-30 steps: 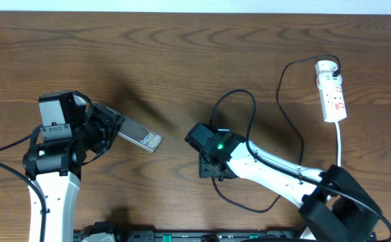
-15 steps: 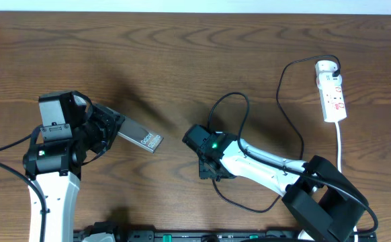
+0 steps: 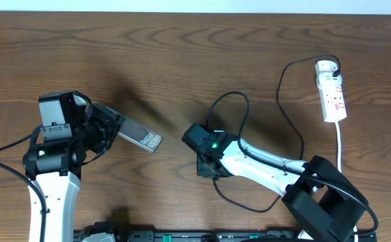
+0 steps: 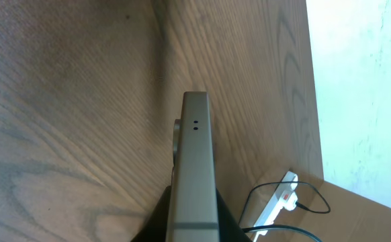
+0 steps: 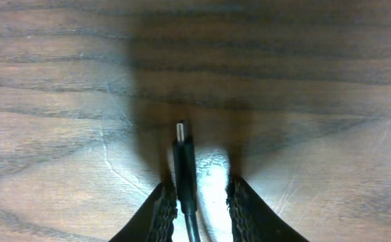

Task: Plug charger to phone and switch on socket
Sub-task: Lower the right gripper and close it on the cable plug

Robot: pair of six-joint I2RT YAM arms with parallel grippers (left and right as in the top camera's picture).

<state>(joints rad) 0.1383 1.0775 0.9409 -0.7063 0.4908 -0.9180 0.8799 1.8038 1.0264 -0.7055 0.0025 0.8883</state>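
My left gripper [image 3: 108,129] is shut on the phone [image 3: 140,138], a flat grey slab with white lettering, and holds it at the left of the table. In the left wrist view the phone [image 4: 195,168] shows edge-on between the fingers [image 4: 194,228]. My right gripper [image 3: 207,169] is at table centre, pointing down. Its fingers [image 5: 197,191] are apart around the charger's small plug tip [image 5: 182,144], which lies against the left finger. The black charger cable [image 3: 244,111] loops to its plug in the white socket [image 3: 332,94] at the far right.
The socket's white cord [image 3: 340,144] runs down toward the right arm's base. The socket also shows far off in the left wrist view [image 4: 276,205]. Slack charger cable [image 3: 239,202] curls on the wood below the right arm.
My right gripper has shifted slightly left, and the cable loop above it has moved left with it. The left arm and phone have not moved.
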